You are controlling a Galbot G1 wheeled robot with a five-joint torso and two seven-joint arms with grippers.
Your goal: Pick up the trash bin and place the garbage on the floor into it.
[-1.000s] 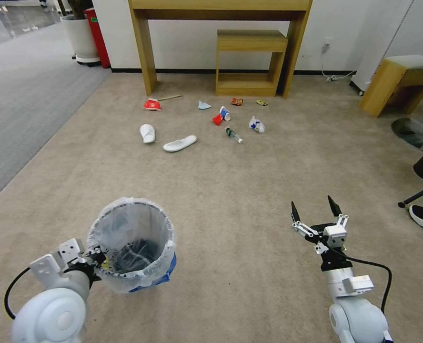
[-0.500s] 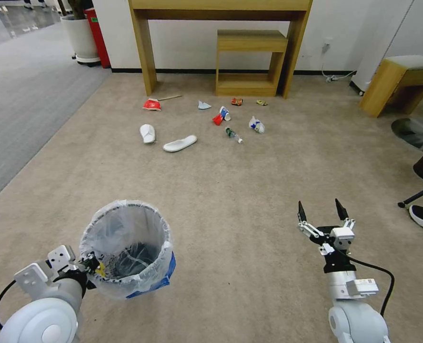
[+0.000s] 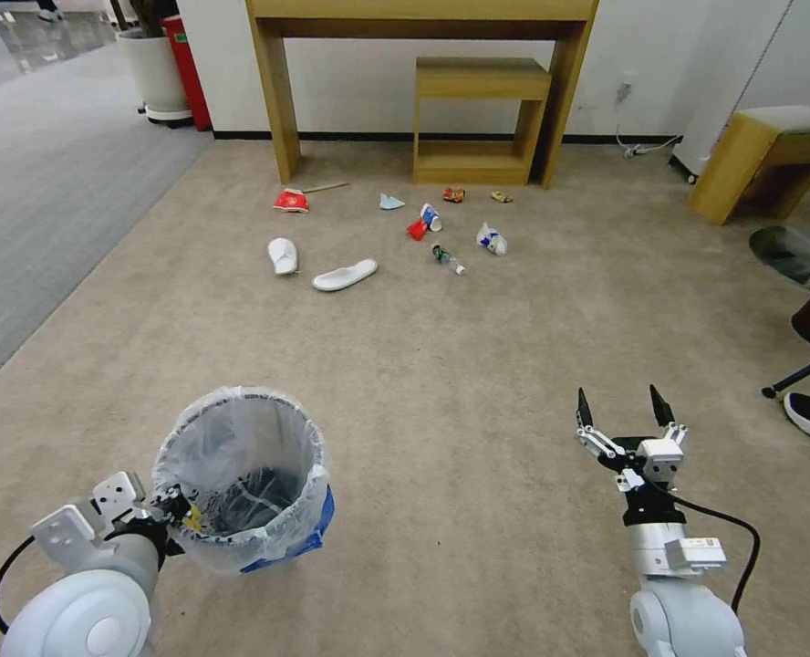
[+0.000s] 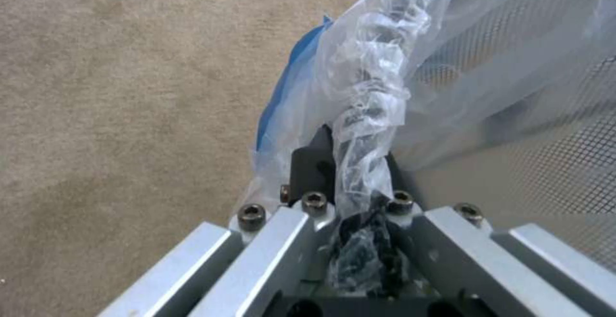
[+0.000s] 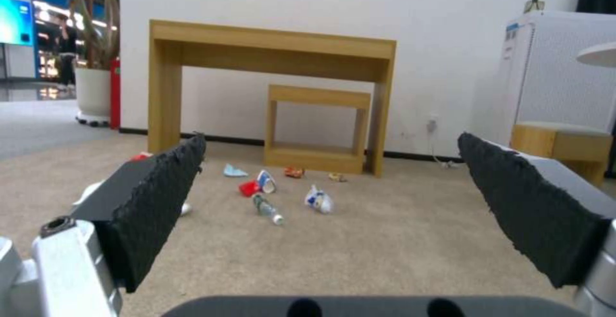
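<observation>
Gripping the rim of the small round grey mesh trash bin (image 3: 241, 484) with its crinkly clear plastic liner, your left gripper (image 3: 175, 513) is pinched onto the near-left edge, and the left wrist view shows the bunched plastic (image 4: 369, 115) running straight down between its metal fingers (image 4: 282, 245). You have the bin near the lower left of the head view, over the beige short-pile carpet (image 3: 460, 365), its mouth facing up and a strip of blue showing under the liner on the right side.

Over on the other side, your right gripper (image 3: 626, 412) hangs spread wide, both black fingertips apart and pointing ahead, holding nothing.

Look further up the carpet and you see the litter scattered in front of the tall wooden table (image 3: 423, 55) and the low wooden shelf (image 3: 478, 119): two white slippers (image 3: 327, 266) on the left, a red-and-white paper cup (image 3: 291, 201) with a wooden stick (image 3: 325, 187) just beside it, another crushed red-and-white cup (image 3: 423, 222) near the middle, a clear bottle (image 3: 448, 259) lying flat, a white-and-blue wrapper (image 3: 491, 240), an orange can (image 3: 453, 194) and a yellow wrapper (image 3: 501, 196) closest to the shelf. All of it sits well apart from the bin.
</observation>
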